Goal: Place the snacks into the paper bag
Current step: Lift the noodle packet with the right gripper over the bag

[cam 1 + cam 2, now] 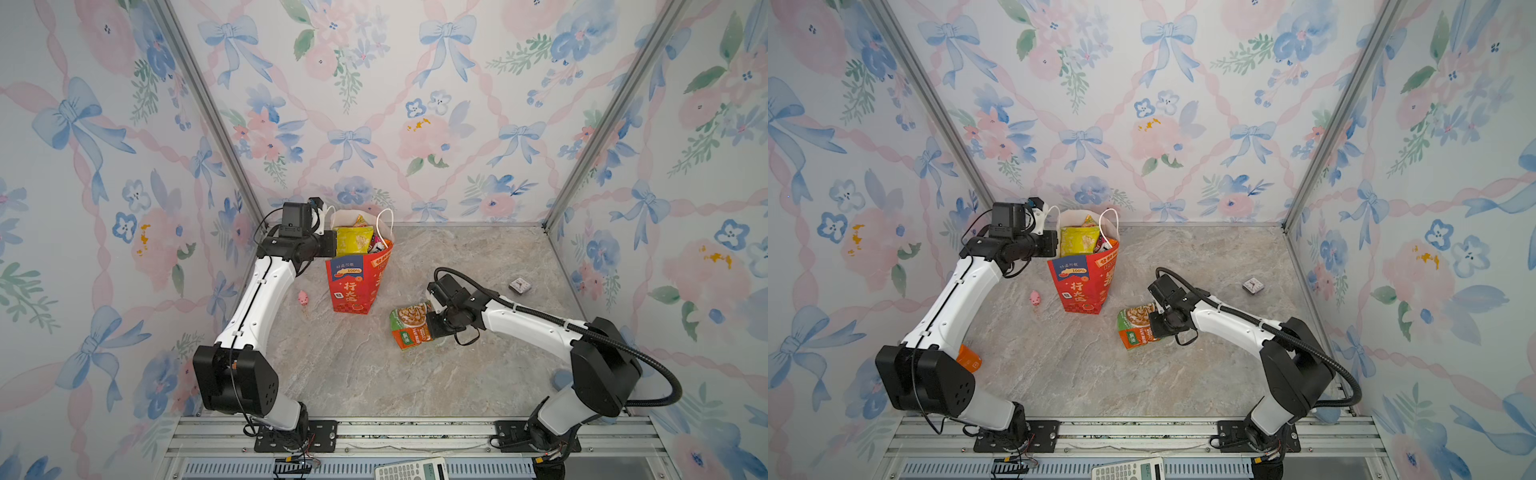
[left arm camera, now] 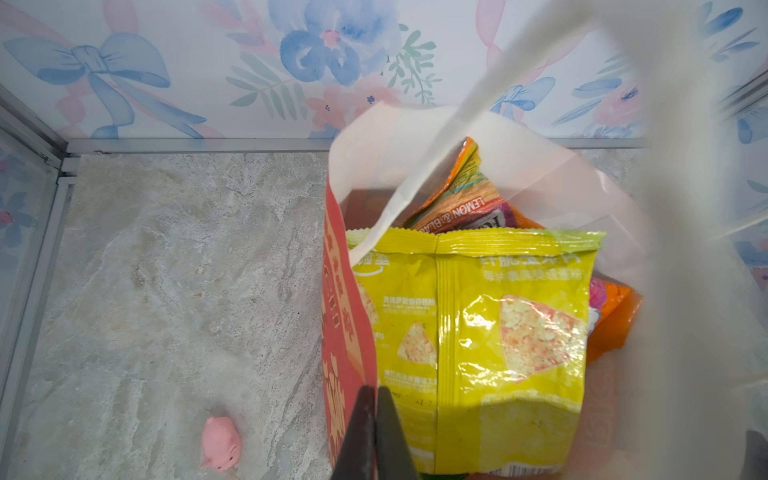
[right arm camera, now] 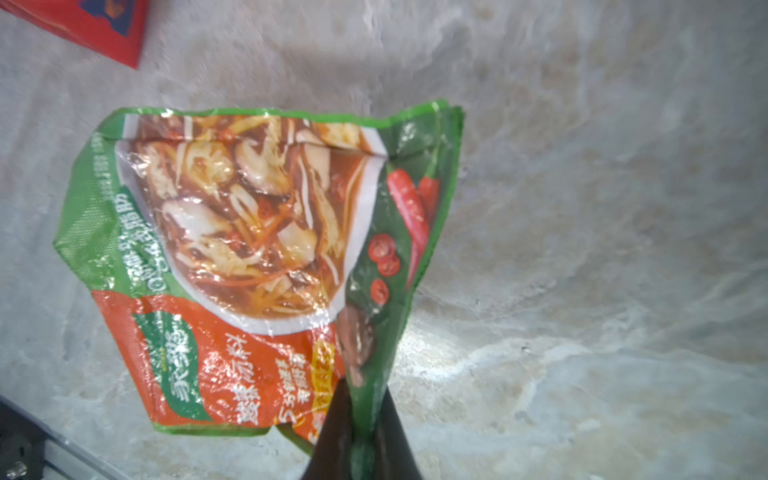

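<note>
Green-orange by colouring; logged as the green-orange packet (image 1: 410,326).

Both top views. Found it on the bench (image 1: 374,374), right of centre, long axis roughly front to back with a slight tilt. Found the right gripper (image 1: 432,325) at its right-hand edge, with the body of the packet extending away toward the left side. Placed the paper bag (image 1: 356,286) upright, further back and to the left of the packet, near but apart, with bare bench between. Found the left gripper (image 1: 332,245) at the bag's left rim. Judged the right arm the nearer to the packet. Noted a pink toy figure (image 1: 303,298) left of the bag and a small clock (image 1: 518,286) well off to the right, neither on the route. Noted an orange packet (image 1: 968,359) in a top view, on the bench beside the left arm's elbow.

Left wrist view. Found the left gripper (image 2: 376,415) closed, apparently pinching the bag's red side wall. Noted a yellow packet (image 2: 478,332) upright across the mouth, other snacks (image 2: 478,208) behind it, and a white cord handle (image 2: 436,166) crossing above. Judged the free opening tight.

Right wrist view. Found the right gripper (image 3: 361,419) clamped on the packet's green edge, folded up between the jaws. Cannot tell whether the rest is off the bench.

Judged the coming move to need a lift above the rim, then travel back and left. Risk: snagging on handle, rim or yellow packet.
</note>
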`<action>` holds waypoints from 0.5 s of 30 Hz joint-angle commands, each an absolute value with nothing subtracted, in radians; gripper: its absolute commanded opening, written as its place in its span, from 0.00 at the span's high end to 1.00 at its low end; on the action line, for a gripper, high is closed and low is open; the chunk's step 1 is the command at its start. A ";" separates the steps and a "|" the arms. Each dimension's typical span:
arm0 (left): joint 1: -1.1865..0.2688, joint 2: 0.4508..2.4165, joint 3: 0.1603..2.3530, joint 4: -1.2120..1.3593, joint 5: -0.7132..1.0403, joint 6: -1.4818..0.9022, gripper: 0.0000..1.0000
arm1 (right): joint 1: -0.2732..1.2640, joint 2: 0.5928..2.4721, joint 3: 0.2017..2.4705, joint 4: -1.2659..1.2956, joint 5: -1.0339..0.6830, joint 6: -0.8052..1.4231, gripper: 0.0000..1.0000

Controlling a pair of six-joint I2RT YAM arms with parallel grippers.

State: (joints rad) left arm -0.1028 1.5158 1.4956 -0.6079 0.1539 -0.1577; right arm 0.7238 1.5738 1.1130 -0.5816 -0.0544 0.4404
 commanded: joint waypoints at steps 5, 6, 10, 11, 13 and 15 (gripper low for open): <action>-0.097 1.513 1.482 -0.614 0.153 -0.135 1.00 | 0.695 1.469 1.314 -0.673 0.019 0.369 1.00; -0.096 1.513 1.482 -0.614 0.154 -0.135 1.00 | 0.695 1.467 1.345 -0.675 0.022 0.362 1.00; -0.097 1.514 1.483 -0.614 0.160 -0.137 1.00 | 0.698 1.482 1.503 -0.653 0.009 0.332 1.00; -0.097 1.514 1.482 -0.614 0.160 -0.137 1.00 | 0.701 1.495 1.545 -0.641 0.003 0.325 1.00; -0.097 1.514 1.483 -0.614 0.160 -0.137 1.00 | 0.711 1.527 1.623 -0.616 -0.004 0.307 1.00; -0.097 1.517 1.483 -0.614 0.159 -0.137 1.00 | 0.723 1.573 1.705 -0.602 -0.012 0.291 1.00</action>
State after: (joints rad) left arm -0.1028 1.5158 1.4956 -0.6079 0.1543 -0.1577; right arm 0.7086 1.5177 1.6157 -0.6323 -0.0029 0.3351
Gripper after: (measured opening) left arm 0.048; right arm 0.098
